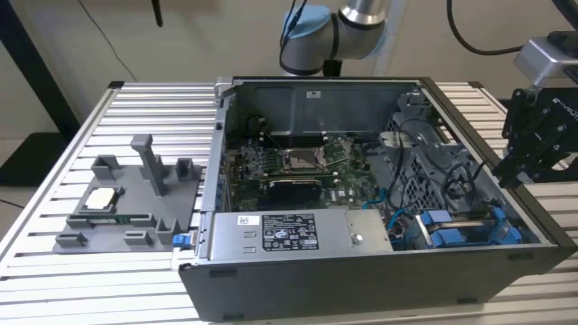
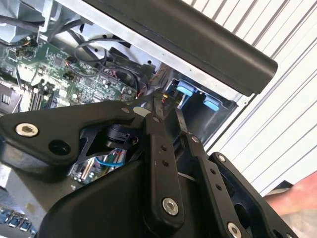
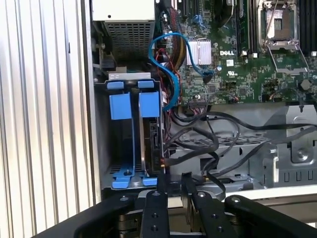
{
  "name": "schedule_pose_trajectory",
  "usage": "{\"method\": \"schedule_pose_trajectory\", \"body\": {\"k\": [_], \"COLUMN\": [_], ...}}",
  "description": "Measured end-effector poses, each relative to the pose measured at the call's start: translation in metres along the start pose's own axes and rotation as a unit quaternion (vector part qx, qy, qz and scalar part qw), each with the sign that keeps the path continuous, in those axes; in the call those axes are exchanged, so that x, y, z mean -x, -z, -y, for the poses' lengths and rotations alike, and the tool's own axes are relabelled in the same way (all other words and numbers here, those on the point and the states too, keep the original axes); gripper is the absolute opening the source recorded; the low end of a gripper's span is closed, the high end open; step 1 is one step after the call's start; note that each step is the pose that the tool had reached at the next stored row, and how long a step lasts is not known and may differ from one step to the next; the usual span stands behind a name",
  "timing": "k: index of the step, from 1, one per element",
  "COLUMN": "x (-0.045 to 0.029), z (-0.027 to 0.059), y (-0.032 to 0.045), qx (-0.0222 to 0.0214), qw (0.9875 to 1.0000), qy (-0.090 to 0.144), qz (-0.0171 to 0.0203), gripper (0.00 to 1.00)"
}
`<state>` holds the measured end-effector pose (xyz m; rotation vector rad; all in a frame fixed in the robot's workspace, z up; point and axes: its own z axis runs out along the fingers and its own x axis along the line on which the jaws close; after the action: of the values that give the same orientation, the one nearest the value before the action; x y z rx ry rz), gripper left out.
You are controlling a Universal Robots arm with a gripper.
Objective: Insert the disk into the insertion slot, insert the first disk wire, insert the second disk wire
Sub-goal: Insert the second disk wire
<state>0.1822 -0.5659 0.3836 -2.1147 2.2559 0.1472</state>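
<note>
**Exterior view:** open dark-grey sheet-metal PC case [image 1: 361, 288] sits on a ribbed aluminium-slat table [image 1: 54, 271]. Inside are a green circuit board [image 1: 302, 169] and a grey power-supply box w/ white sticker [image 1: 298, 233] along the near wall. The insertion slot [image 1: 465, 229], a grey metal bay w/ glossy blue plastic rails, is in the case corner at the exterior view's right, just beside that box. The matt black, angular gripper [image 1: 507, 177] hangs over the case wall on that side. A grey moulded plastic fixture [image 1: 126, 203] lies on the table at the exterior view's left.

**Second wrist view:** gripper [image 2: 167, 106] w/ flat black link bars and silver rivets, above the slot's blue tabs [image 2: 184, 90].

**First wrist view:** gripper [image 3: 173, 174] is near the slot [image 3: 120, 106] and close to a bundle of thin black wires [image 3: 208, 144]. A smooth blue cable [image 3: 171, 54] loops over the board. Can't tell whether the gripper is clenched or released.
</note>
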Motion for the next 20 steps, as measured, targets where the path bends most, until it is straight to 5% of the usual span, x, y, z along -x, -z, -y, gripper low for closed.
{"method": "schedule_pose_trajectory", "body": {"k": [6, 15, 20], "x": [0.0112, 0.0182, 0.0191], "z": [0.0002, 0.005, 0.007], "y": [-0.001, -0.0014, -0.0016], "qx": [0.0, 0.0001, 0.0006], "qw": [1.0, 1.0, 1.0], "qy": [0.0, 0.0, 0.0], "qz": [0.0, 0.0014, 0.0085], "gripper": [0.26, 0.26, 0.26]}}
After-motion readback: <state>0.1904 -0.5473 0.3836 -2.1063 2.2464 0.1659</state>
